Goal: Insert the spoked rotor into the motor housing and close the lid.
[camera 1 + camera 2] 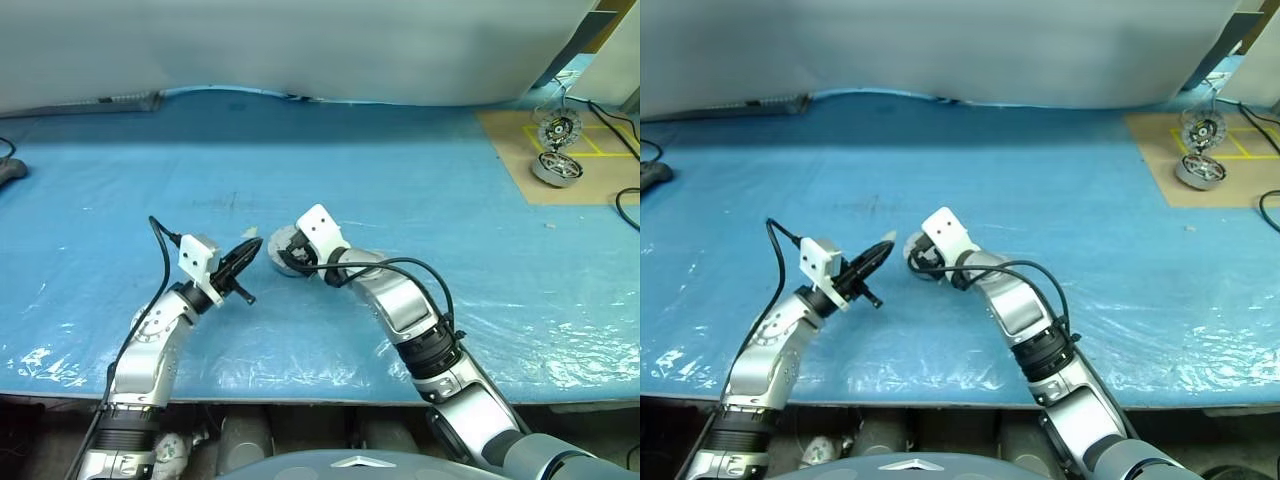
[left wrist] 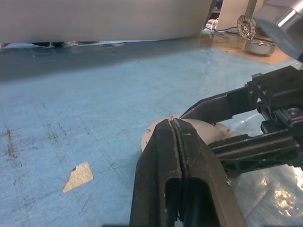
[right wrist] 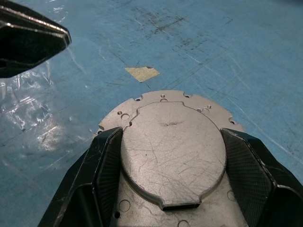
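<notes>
Right gripper [image 3: 171, 142] is seen clamped across the lid [image 3: 165, 118], one black finger pressed against each side of its raised, plain grey outer face. The lid is laid flat on top of the motor housing [image 3: 156, 97], so only the housing's flange with its ring of small holes can be made out around it. No copper windings are exposed, and a spoked, rotor-like part lies on the tan board at the far right. Whether a rotor is already tucked inside the housing can't be confirmed from outside.

Left gripper [image 1: 250, 247] is held just to the left of the motor housing, well above the blue table cover [image 1: 420, 180]. Its fingers are pressed tight together with nothing between them, and the tip is aimed at the housing without touching it. A small tan scrap of tape [image 3: 142, 72] is stuck to the cover just beyond the housing.

So the closing step looks pretty much done, or at its very end. What's called for next, by the look of it: the lid should be checked for sitting flush all the way round, maybe pressed down, then the right fingers need to be spread and backed off straight so the housing isn't dragged along. The left tip should be kept off the lid edge so nothing gets popped open again.
</notes>
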Controlling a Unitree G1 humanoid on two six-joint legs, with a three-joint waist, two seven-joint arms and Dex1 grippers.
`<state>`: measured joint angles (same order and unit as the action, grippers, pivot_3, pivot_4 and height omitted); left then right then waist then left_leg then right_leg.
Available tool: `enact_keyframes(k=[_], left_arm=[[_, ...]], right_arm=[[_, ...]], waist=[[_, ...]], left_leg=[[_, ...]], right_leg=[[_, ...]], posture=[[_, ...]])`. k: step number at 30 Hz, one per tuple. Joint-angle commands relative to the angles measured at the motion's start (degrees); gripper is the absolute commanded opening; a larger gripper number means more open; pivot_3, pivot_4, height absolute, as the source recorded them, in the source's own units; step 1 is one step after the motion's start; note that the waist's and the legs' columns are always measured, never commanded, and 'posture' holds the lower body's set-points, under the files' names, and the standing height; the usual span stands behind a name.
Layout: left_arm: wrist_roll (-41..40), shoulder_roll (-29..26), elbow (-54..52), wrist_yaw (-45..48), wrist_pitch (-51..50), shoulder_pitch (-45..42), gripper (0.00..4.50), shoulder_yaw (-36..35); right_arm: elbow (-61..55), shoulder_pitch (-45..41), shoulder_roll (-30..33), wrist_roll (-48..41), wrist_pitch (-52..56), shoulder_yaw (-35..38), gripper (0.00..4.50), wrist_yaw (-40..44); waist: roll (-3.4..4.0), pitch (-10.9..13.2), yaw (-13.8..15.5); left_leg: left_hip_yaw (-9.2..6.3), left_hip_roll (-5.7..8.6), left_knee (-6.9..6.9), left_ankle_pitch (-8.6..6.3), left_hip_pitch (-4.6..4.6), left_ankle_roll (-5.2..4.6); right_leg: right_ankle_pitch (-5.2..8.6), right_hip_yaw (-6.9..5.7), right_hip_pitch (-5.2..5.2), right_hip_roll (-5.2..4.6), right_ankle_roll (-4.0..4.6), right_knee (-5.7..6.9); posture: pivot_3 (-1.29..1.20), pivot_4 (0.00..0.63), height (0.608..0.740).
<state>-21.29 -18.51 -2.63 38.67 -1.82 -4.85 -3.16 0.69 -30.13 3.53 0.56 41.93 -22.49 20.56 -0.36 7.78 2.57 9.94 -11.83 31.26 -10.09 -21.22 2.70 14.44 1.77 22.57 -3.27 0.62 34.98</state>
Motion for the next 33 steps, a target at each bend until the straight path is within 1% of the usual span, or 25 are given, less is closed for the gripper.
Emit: enact_keyframes(k=[1, 5, 9, 11, 13, 16, 17, 20, 23, 25, 28, 30, 33], left_arm=[[-1.01, -0.78, 2.20, 1.81, 1.79, -0.74, 0.00, -1.85], [-0.82, -0.52, 10.25, 5.91, 7.66, -0.50, 0.00, -3.17], [1.08, 0.39, 13.17, 4.57, 10.02, -1.22, 0.00, -2.83], [3.45, 1.00, 13.92, -0.72, 5.59, -3.26, 0.00, -2.02], [3.68, 3.18, 11.37, -5.08, 2.39, -3.39, 0.00, -1.71], [2.62, 5.56, 7.68, -8.65, -3.96, -1.99, 0.00, -1.09], [2.08, 5.93, 7.70, -9.40, -6.86, -2.78, 0.00, -1.09], [-2.01, 5.54, 8.80, -7.18, -15.19, -7.55, 0.00, -1.52], [-6.50, 4.81, 10.80, -6.35, -22.36, -13.72, 0.00, -4.04], [-8.35, 4.60, 12.97, -6.60, -24.22, -17.48, 0.00, -6.15], [-9.24, 3.97, 15.96, -5.40, -25.46, -21.41, 0.00, -7.34], [-9.46, 3.43, 17.63, -3.79, -26.70, -22.84, 0.00, -6.99], [-9.45, 2.01, 20.45, -0.32, -29.82, -24.54, 0.00, -5.30]], right_arm=[[3.37, 1.44, 0.90, 1.48, 1.13, -0.68, 2.95, -0.42], [4.33, 1.64, 1.88, -0.18, -0.72, -0.37, 2.95, 2.79], [7.25, 2.16, 2.79, 0.40, -3.11, 0.19, 2.95, 3.25], [8.21, 2.63, 3.29, 0.80, -4.12, -0.13, 2.95, 3.65], [8.52, 2.98, 3.64, 0.97, -4.61, -0.30, 2.95, 3.95], [8.87, 3.12, 3.85, 1.08, -5.04, -0.18, 2.95, 4.15], [9.04, 3.14, 3.87, 1.12, -5.14, -0.14, 2.95, 4.18], [9.37, 3.11, 3.83, 1.31, -5.30, -0.25, 2.95, 4.25], [9.60, 3.05, 3.91, 1.52, -5.59, -0.46, 2.95, 4.30], [9.72, 3.07, 3.89, 1.59, -5.69, -0.41, 2.95, 4.11], [9.64, 3.18, 3.81, 1.56, -5.60, -0.32, 2.95, 3.84], [9.59, 3.22, 3.77, 1.56, -5.52, -0.33, 2.95, 3.75], [9.72, 3.28, 3.71, 1.65, -5.61, -0.42, 2.95, 3.67]], waist=[[0.00, 0.00, -0.04], [0.00, 0.00, 0.00], [-0.02, -0.01, 0.06], [-0.02, -0.01, 0.13], [-0.02, -0.02, 0.14], [-0.05, -0.04, 0.09], [-0.06, -0.04, 0.09], [-0.05, -0.03, 0.20], [-0.05, -0.03, 0.30], [-0.05, -0.03, 0.20], [-0.04, -0.04, 0.14], [-0.03, -0.04, 0.11], [-0.03, -0.04, 0.14]], left_leg=[[0.00, -0.01, 0.00, 0.00, 0.00, 0.00], [0.00, 0.00, -0.01, 0.00, 0.04, 0.00], [0.00, -0.01, -0.02, 0.00, 0.07, 0.00], [0.00, -0.02, -0.02, 0.00, 0.12, 0.00], [-0.01, -0.02, -0.01, -0.01, 0.15, -0.01], [0.00, -0.01, 0.00, -0.01, 0.17, -0.01], [0.00, -0.01, 0.00, -0.01, 0.17, -0.01], [-0.01, -0.03, -0.03, 0.00, 0.16, -0.01], [-0.02, 0.01, -0.02, 0.00, 0.15, -0.01], [-0.02, 0.04, 0.02, 0.00, 0.17, -0.01], [-0.01, 0.05, 0.01, 0.00, 0.18, -0.01], [-0.01, 0.05, -0.01, 0.00, 0.18, -0.01], [-0.01, 0.04, -0.06, 0.00, 0.18, -0.01]], right_leg=[[0.00, 0.00, 0.01, 0.01, 0.00, 0.00], [0.00, 0.01, -0.04, 0.00, 0.00, -0.02], [0.00, -0.01, -0.12, -0.01, 0.00, -0.09], [0.00, -0.03, -0.17, -0.01, 0.00, -0.08], [0.01, -0.05, -0.21, -0.03, 0.02, -0.06], [0.11, 0.00, -0.26, -0.13, 0.19, -0.10], [0.11, 0.00, -0.27, -0.12, 0.19, -0.13], [0.06, -0.05, -0.23, -0.01, 0.11, -0.12], [0.11, -0.06, -0.24, -0.04, 0.21, -0.10], [0.10, -0.02, -0.25, -0.07, 0.23, -0.10], [0.09, -0.01, -0.26, -0.06, 0.22, -0.12], [-0.02, -0.02, -0.26, -0.05, 0.03, -0.15], [-0.02, -0.03, -0.25, -0.03, 0.02, -0.18]], posture=[[0.00, 0.150, 0.740], [0.00, 0.150, 0.740], [0.00, 0.150, 0.740], [0.00, 0.150, 0.740], [0.00, 0.150, 0.740], [0.00, 0.150, 0.740], [0.00, 0.150, 0.740], [0.00, 0.150, 0.740], [0.00, 0.150, 0.740], [0.00, 0.150, 0.740], [0.00, 0.150, 0.740], [0.00, 0.150, 0.740], [0.00, 0.150, 0.740]])
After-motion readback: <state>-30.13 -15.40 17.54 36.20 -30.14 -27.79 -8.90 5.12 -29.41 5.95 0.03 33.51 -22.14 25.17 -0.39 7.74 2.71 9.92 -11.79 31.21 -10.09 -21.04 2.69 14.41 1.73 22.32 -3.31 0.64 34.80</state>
